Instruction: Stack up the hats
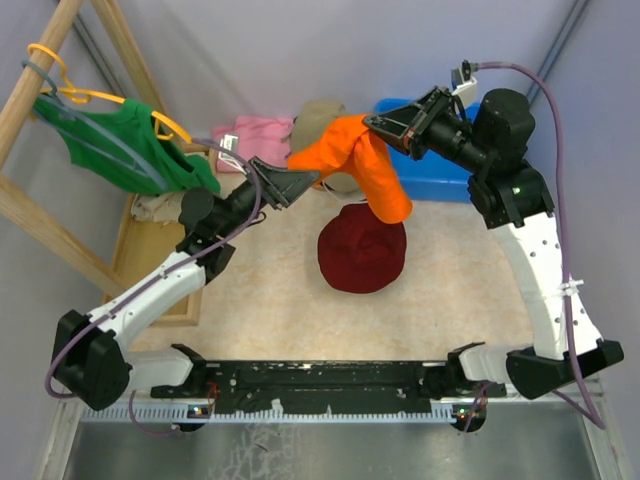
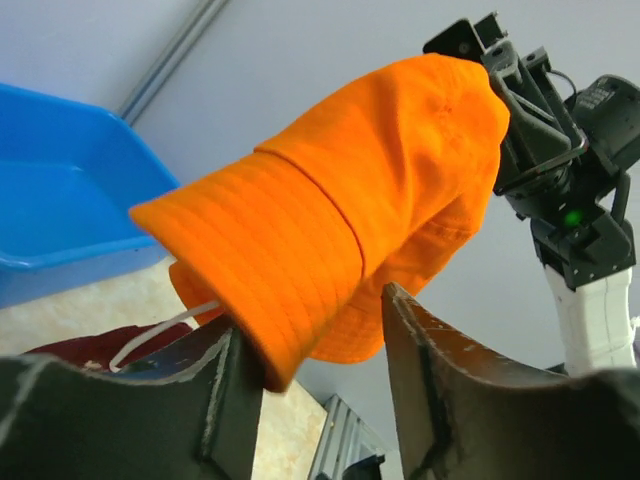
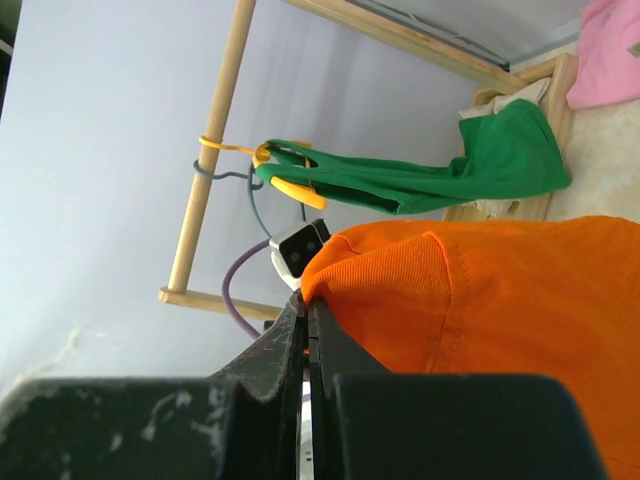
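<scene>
The bright orange bucket hat (image 1: 370, 170) hangs in the air above the table. My right gripper (image 1: 373, 122) is shut on its crown fabric, and the right wrist view shows the pinch (image 3: 308, 300). My left gripper (image 1: 308, 180) stands open at the hat's lower brim (image 2: 260, 270); the brim lies between the fingers and touches only the left one (image 2: 215, 390). Below, the dark red hat (image 1: 362, 250) lies flat on the table. The tan cap (image 1: 318, 115) sits at the back, partly hidden by the orange hat. The black baseball cap is out of view.
A blue bin (image 1: 432, 165) stands at the back right, under the right arm. A pink folded cloth (image 1: 262, 130) lies at the back. A green garment (image 1: 120, 140) on a yellow hanger hangs from the wooden rack (image 1: 30, 90) at the left, above a wooden tray (image 1: 140, 260).
</scene>
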Controlling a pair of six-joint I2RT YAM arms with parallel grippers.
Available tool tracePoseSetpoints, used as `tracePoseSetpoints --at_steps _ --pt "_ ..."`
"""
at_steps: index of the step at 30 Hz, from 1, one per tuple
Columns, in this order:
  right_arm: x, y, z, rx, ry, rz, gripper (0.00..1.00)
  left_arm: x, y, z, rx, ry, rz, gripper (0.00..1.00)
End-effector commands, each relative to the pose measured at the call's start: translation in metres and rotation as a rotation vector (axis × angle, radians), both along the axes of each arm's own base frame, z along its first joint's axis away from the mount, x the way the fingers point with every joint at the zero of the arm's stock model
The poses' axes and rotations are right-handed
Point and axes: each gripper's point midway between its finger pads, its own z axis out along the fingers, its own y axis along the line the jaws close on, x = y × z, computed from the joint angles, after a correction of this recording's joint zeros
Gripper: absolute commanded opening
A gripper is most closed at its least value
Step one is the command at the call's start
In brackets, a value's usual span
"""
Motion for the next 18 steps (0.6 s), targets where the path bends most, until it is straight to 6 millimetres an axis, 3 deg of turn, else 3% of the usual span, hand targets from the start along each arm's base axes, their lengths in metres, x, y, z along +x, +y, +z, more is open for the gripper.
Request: tracePoseSetpoints --at_steps 1,5,10,18 --pt "-0.015 -0.016 0.022 0.013 -0.104 -0.023 0.0 -0.015 -0.012 0.016 -0.08 0.026 -0.142 0.42" --pt "-0.006 -0.042 0.011 -0.069 -0.128 -0.118 0.0 -0.017 -0.021 0.017 -0.137 0.156 -0.248 0.25" --pt "0.004 -0.073 -0.008 -0.238 -0.145 -0.237 0.0 -0.022 -0.032 0.024 -0.213 0.355 -0.412 0.19" --pt "0.007 -0.082 -0.056 -0.372 -0.084 -0.248 0.0 -0.035 -0.04 0.005 -0.278 0.638 -0.576 0.16"
